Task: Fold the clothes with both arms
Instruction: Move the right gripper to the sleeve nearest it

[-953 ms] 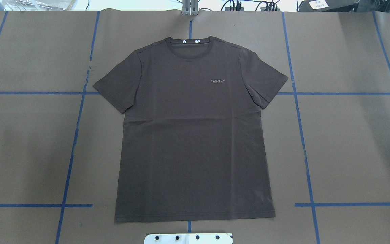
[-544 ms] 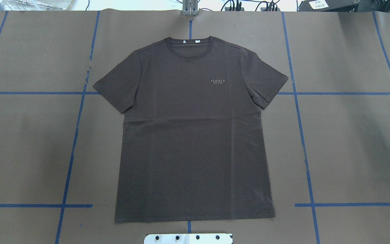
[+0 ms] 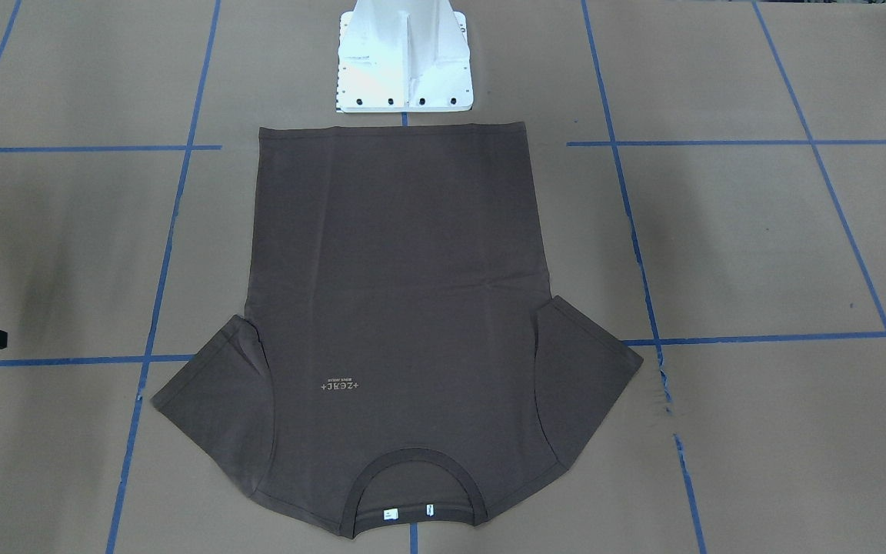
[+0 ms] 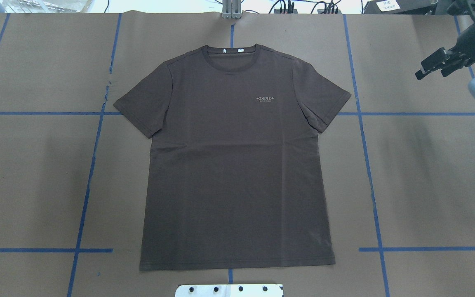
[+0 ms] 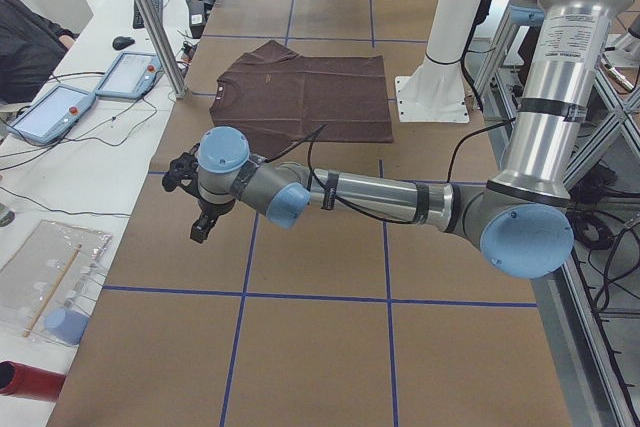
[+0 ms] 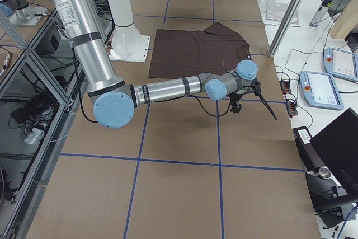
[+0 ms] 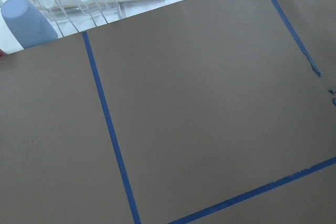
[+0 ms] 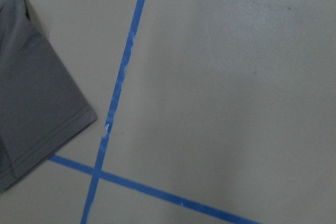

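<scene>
Spanning each frame, the counter (image 4: pixel 427 185) showed a brown surface gridded with blue tape lines (image 4: pixel 369 173). The dark brown T-shirt (image 4: pixel 237 165) lay flat, face up, at centre of the overhead view, collar toward the top edge. The right arm (image 6: pixel 168 88) extended to that view's upper right, well apart from the shirt. The right gripper (image 4: pixel 421 70) fingers stood apart, holding nothing. The left arm (image 5: pixel 380 197) extended over bare counter. The left gripper (image 5: pixel 190 202) fingers stood apart.

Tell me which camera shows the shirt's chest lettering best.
The overhead exterior view: the lettering on the T-shirt reads upright and sharp. Front-facing shows it upside down; the side views show a faint speck; the wrist cameras miss it.
</scene>
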You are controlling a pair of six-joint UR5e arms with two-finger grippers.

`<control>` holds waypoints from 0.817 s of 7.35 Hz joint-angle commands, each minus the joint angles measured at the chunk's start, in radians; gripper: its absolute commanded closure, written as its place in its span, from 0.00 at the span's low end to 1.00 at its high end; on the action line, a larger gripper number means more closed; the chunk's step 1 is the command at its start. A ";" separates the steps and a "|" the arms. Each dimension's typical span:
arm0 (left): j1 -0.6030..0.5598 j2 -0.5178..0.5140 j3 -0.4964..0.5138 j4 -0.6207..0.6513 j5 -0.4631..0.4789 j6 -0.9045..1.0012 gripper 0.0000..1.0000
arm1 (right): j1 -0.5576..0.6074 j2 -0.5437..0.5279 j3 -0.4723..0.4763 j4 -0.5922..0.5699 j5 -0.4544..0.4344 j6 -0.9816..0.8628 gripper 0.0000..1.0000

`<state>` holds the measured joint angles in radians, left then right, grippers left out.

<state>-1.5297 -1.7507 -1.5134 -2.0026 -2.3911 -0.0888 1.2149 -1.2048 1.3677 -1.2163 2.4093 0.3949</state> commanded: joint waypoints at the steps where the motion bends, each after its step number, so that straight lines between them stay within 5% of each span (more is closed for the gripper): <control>1: 0.002 -0.009 -0.004 -0.002 0.000 -0.005 0.00 | -0.142 0.078 -0.085 0.156 -0.177 0.228 0.00; 6: 0.002 -0.015 0.005 -0.002 0.000 -0.003 0.00 | -0.262 0.215 -0.185 0.161 -0.280 0.413 0.00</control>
<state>-1.5279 -1.7652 -1.5091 -2.0049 -2.3915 -0.0929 0.9697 -1.0133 1.2103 -1.0562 2.1418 0.7745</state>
